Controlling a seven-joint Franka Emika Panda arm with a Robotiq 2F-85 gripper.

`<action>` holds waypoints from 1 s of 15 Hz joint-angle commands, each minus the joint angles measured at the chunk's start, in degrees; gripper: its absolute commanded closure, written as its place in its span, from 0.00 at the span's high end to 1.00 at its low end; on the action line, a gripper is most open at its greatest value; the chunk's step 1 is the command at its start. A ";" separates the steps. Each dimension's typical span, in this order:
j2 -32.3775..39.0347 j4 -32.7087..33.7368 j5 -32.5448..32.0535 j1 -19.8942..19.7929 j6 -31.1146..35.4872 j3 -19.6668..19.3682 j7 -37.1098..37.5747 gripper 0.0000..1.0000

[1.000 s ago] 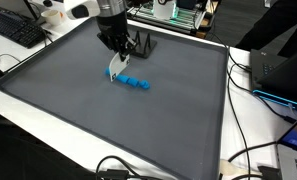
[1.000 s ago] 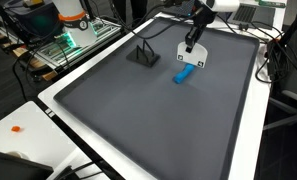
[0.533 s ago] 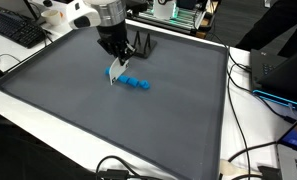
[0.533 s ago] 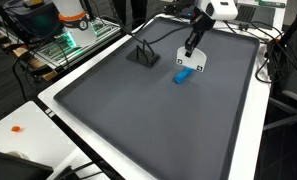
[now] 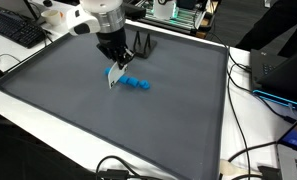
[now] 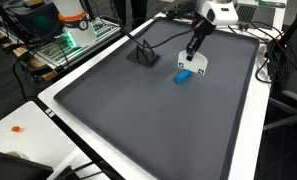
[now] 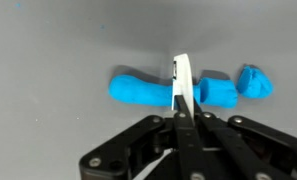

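Tabletop [image 5: 78, 120], grey mat: bore everything. My pincer [image 5: 114, 62]: clamped tight on a white blade [image 7: 183, 80]. Blue dough roll [image 7: 143, 90]: lay on the mat beneath, partly sliced, blade across it. Step, I judged: slicing; next called for a straight downward press

A blue clay roll [image 5: 138, 83] lies on the grey flat mat [image 5: 88, 130]. A white thin blade [image 7: 184, 85] stands across the roll in the wrist view. A black wire stand [image 5: 143, 44] sits well behind the roll.

Near the middle of one edge of the grey mat [image 5: 88, 120], a black wire stand [image 5: 141, 44]; off the mat, a keyboard [image 5: 16, 30] and cables [image 5: 250, 160].
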 commanded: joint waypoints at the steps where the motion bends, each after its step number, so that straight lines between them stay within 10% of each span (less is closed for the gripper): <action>1: 1.81 0.40 -1.83 0.36 1.34 -0.47 -0.09 0.01; 15: 0.79 -3.42 0.90 -0.94 -0.20 0.81 -1.72 0.01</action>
